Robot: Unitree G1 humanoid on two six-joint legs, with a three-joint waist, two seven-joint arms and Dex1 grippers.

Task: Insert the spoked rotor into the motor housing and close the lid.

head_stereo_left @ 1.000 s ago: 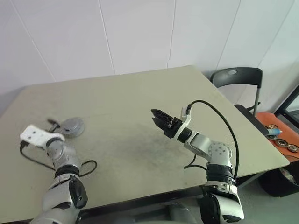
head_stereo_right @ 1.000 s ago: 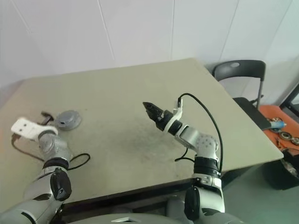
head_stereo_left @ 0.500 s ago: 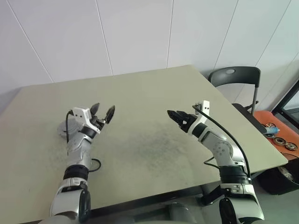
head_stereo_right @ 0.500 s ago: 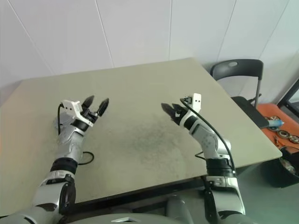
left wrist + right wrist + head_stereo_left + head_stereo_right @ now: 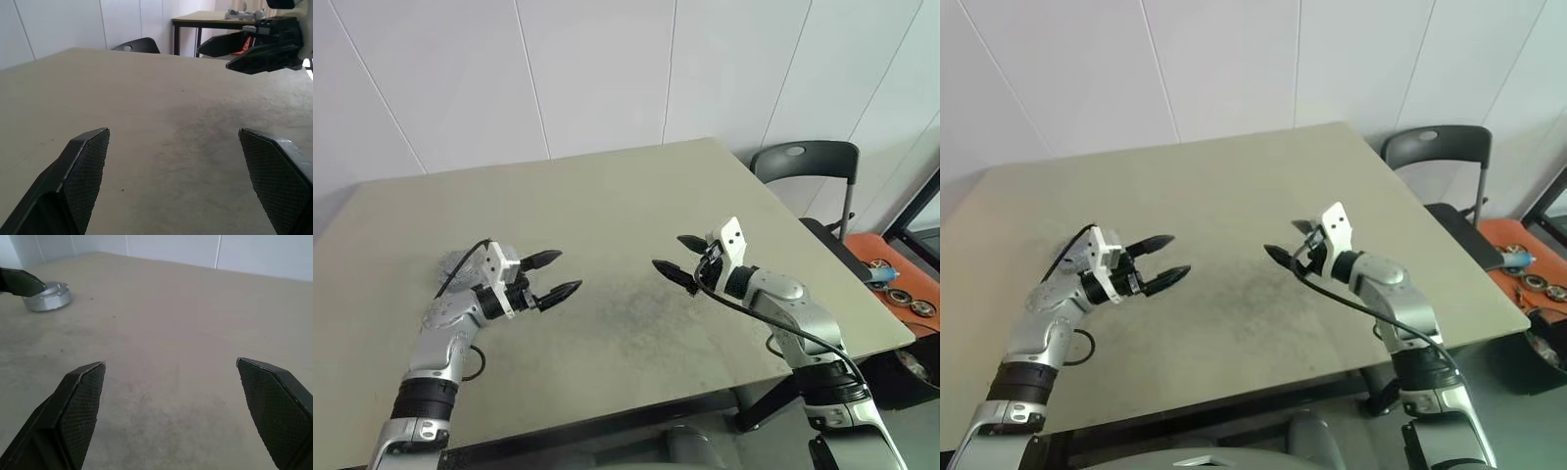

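- Two grippers are hovering above the table [image 5: 626,196], facing each other across a bare, scuffed patch, and neither is carrying anything.
- The left gripper [image 5: 551,276] is standing with its jaws spread wide and pointing level toward the right one; the left wrist view is showing only tabletop between its textured pads [image 5: 85,171].
- The right gripper [image 5: 677,262] is likewise gaping wide and pointing back toward the left one, with nothing between its pads [image 5: 80,404].
- Just behind the left gripper, beside its wrist on the side away from the right gripper, a round silver assembly is sitting flat on the table: the motor housing [image 5: 48,296], with a grey capped top that is reading as the lid already seated on it. From the right gripper it is lying well beyond the left fingertip.
- The spoked rotor is presumably inside that closed puck; that is a judgement, since no frame is looking into it.
- Judged from this, the job is looking finished or close to it, and the step in hand is backing clear. Doing it well is meaning keeping the left wrist and its cable [image 5: 460,269] from brushing the puck, and lifting away rather than sweeping sideways.
- Farthest off, past the right gripper, a dark chair [image 5: 808,166] is standing beyond the table's edge.
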